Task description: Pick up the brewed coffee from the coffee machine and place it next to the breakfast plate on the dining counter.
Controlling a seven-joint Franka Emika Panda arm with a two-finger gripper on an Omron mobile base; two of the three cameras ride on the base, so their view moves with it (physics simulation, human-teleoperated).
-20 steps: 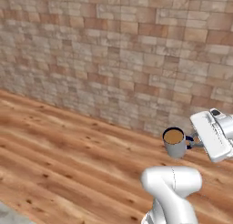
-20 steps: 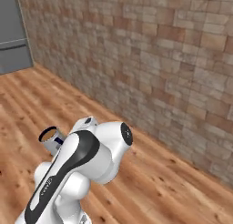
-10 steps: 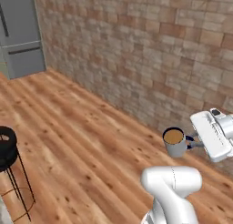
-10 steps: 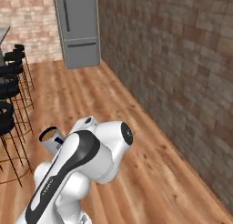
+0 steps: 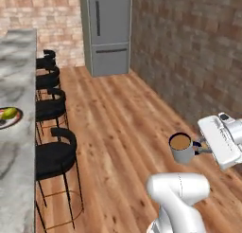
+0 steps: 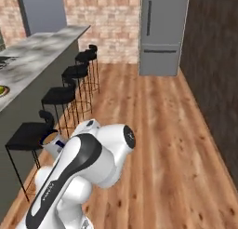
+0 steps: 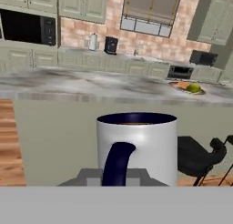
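One mug (image 5: pixel 181 148) is sitting upright in the end effector (image 5: pixel 204 147), which is clamping its dark handle, at lower right of the left base view, above the wood floor (image 5: pixel 123 128). Brown coffee is showing at its top. Four black stools (image 5: pixel 54 156) are lining the counter (image 5: pixel 19 66) at left, where the plate (image 5: pixel 8 117) is resting at mid-left, well apart from the mug.

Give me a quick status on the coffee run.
Gripper shut on the mug, carried upright, coffee inside. Breakfast plate sits on the dining counter ahead. Black stools line the counter's near side.
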